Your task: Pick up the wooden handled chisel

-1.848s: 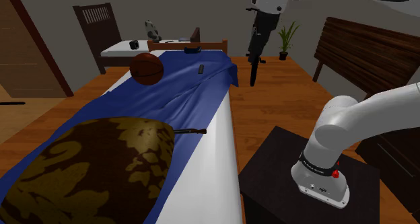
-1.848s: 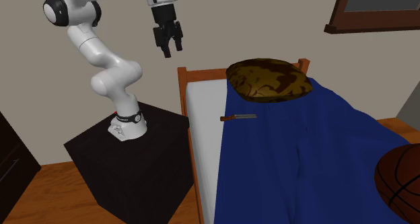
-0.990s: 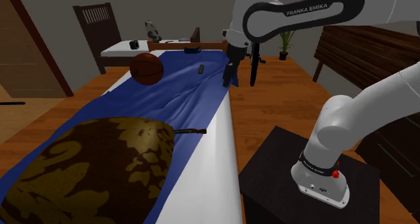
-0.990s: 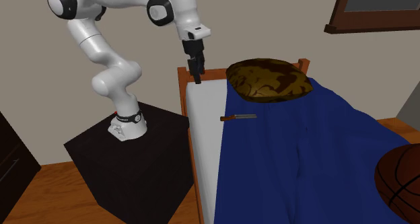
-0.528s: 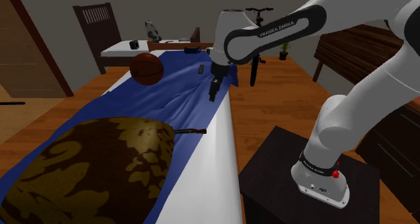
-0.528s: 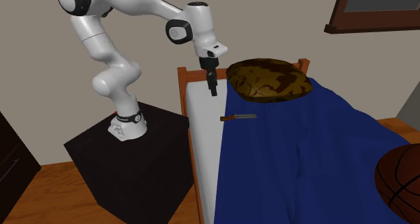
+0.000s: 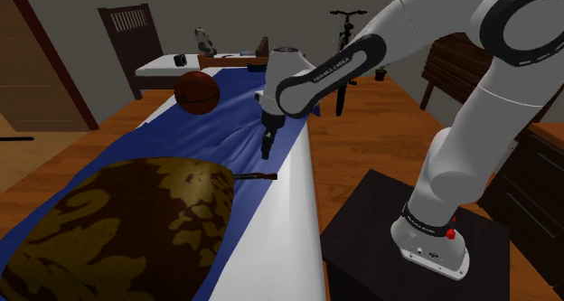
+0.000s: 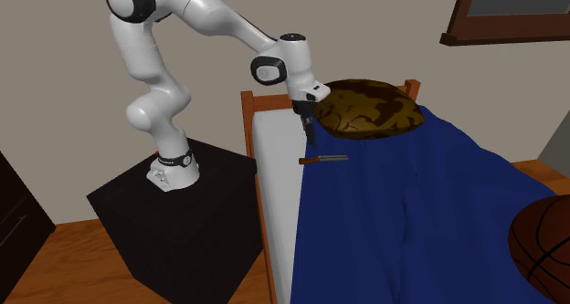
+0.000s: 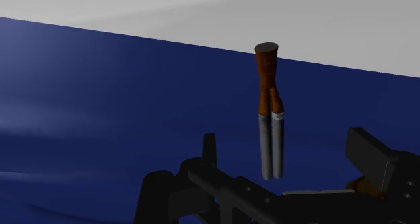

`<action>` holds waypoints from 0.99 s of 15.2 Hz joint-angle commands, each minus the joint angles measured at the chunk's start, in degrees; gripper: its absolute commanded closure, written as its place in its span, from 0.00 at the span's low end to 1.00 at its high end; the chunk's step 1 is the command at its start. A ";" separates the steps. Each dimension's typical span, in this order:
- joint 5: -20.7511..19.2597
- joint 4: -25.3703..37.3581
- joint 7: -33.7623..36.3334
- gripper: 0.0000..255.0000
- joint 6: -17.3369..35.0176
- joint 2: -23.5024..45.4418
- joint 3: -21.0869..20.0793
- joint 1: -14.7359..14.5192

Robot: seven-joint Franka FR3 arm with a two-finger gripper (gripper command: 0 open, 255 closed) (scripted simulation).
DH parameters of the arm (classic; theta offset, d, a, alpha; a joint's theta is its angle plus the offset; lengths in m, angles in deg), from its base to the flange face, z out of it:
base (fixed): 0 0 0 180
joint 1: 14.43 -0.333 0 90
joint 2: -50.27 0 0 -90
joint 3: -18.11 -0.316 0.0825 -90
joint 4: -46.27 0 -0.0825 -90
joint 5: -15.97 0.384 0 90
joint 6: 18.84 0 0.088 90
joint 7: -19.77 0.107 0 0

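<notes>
Approach stage, no grasp yet. Chisel (image 7: 258, 175) lies flat on blanket (image 7: 217, 136) near bed's edge, just beside pillow (image 7: 136, 227). Gripper (image 7: 266, 151) hovers above it, fingers spread, holding nothing. Left to do: descend, close on chisel, lift.

Wrist view gives orientation: brown handle twd white sheet (image 7: 289, 218), grey blade twd gripper, chisel lined up btwn fingers, untouched. 2nd ext. view shows the gap btwn gripper & chisel. Shoulder view adds basketball (image 7: 197, 92) well apart.
</notes>
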 commanded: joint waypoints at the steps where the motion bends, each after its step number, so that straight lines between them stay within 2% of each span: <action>1: -0.18 1.96 -1.06 0.00 2.95 4.82 -0.41 -0.40; 6: -1.34 6.75 -2.22 0.00 8.44 15.07 -1.77 -1.84; 15: -2.01 5.59 -2.11 0.00 13.96 19.47 -1.58 -2.09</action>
